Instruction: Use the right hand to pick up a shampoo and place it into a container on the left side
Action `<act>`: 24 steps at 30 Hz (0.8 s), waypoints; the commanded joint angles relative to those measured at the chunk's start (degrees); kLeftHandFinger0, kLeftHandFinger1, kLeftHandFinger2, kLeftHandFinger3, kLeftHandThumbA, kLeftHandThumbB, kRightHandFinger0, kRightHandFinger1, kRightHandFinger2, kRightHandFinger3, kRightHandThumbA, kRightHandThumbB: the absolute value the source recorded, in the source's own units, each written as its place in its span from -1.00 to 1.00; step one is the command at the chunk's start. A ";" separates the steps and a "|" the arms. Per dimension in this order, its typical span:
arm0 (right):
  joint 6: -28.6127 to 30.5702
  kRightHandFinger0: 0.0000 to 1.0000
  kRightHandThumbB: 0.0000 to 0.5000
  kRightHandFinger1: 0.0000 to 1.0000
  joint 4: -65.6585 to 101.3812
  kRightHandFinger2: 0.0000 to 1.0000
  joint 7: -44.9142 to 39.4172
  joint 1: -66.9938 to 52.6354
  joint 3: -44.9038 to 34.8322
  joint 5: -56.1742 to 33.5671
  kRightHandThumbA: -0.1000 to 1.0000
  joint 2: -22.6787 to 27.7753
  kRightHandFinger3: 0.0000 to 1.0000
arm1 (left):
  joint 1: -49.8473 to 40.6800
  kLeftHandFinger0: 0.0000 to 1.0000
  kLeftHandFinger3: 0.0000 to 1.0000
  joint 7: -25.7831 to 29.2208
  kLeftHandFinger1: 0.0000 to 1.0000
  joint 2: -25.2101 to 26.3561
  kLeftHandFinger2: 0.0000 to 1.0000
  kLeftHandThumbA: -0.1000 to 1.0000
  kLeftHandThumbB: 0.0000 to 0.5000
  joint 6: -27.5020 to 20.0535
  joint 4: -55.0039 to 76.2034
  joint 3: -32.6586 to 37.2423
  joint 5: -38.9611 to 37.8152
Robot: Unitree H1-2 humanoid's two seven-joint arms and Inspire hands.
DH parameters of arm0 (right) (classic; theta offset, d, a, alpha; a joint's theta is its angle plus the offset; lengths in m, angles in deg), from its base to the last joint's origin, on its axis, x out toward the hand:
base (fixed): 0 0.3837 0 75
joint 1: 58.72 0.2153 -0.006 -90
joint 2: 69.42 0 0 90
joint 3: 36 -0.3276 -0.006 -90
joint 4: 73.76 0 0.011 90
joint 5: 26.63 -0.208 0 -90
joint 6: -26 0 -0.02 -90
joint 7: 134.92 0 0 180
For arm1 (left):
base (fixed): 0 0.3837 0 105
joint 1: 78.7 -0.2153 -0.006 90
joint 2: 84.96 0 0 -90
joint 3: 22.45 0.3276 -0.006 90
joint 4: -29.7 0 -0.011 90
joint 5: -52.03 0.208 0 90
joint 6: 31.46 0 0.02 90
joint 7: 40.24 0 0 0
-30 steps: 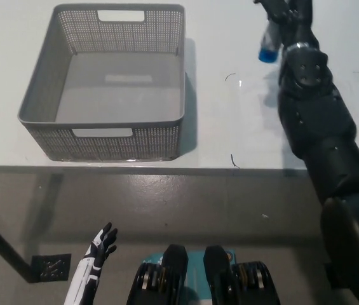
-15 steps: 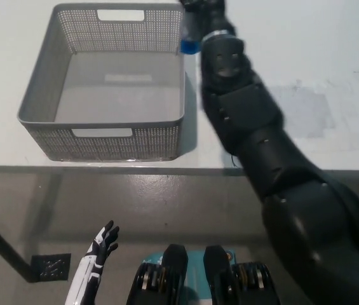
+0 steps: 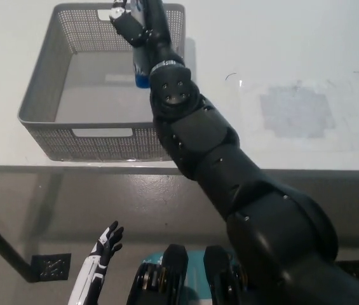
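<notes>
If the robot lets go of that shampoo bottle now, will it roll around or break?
The shampoo bottle, held by the right hand over the gray basket, looks small and plastic, so it probably won't break. Being slim, it may tip and roll, though the walls should stop it.

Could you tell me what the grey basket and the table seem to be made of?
Grey basket: probably moulded matte plastic, judging by its fine perforated walls, cut-out handles and smooth rim. Table: smooth white top with a faint sheen, perhaps laminate or painted board; the look leaves it open.
</notes>
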 commanded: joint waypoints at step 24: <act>3.95 1.00 0.25 1.00 -3.51 1.00 -9.00 -3.21 2.49 0.46 0.59 3.52 1.00 | 1.48 1.00 1.00 -0.94 1.00 0.35 1.00 1.00 -0.32 -2.20 -0.34 0.70 0.15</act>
